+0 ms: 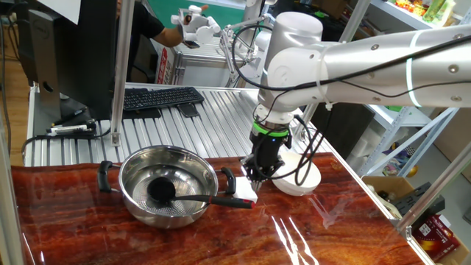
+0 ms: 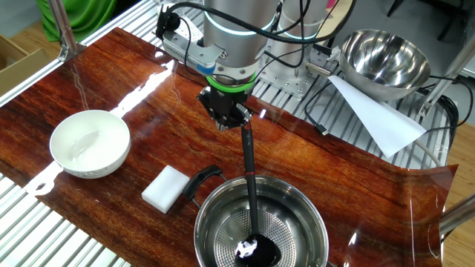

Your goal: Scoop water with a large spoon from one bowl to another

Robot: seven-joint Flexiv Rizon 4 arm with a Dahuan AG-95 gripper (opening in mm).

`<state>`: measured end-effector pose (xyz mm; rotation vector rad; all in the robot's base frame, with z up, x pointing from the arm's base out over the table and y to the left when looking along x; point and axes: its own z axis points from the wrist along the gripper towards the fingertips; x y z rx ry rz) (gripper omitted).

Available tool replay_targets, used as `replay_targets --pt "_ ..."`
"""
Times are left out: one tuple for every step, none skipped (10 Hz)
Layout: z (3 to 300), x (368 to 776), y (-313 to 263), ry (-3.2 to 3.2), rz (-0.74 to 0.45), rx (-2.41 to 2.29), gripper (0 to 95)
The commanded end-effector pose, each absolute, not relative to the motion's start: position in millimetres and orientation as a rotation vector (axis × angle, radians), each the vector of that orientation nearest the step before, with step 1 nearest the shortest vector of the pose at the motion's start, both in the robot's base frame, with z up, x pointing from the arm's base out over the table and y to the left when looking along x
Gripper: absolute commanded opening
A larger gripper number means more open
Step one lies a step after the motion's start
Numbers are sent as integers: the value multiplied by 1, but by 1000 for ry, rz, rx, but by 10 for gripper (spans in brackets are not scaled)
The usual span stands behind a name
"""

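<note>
Gripper (image 2: 239, 119) closed just above ladle (image 2: 251, 194) handle's top end.
Ladle cup sits below in steel bowl (image 2: 297, 199); white bowl (image 2: 89, 143) well apart beside it.

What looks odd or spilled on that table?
No spill shows. The ladle simply lies across the steel bowl, cup on its bottom, handle over the rim. One oddity: a white block lies loose between both bowls.

We counted one black ladle (image 2: 250, 178), two steel bowls (image 2: 260, 226) (image 2: 387, 53), one white bowl (image 2: 90, 143), one white block (image 2: 167, 188), one keyboard (image 1: 160, 98), and one robot arm with one gripper (image 2: 236, 117).
</note>
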<state>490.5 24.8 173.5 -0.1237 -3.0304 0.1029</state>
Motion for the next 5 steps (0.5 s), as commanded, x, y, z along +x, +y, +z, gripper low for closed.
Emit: replay_targets --pt "175 490 32 -3016 76 -217 0" --pt "175 491 35 -3010 27 -281 0" --pt "175 492 35 -3002 -17 -330 0" --pt "175 494 35 -3002 -16 -342 0" --pt "176 495 37 -3003 -12 -362 0"
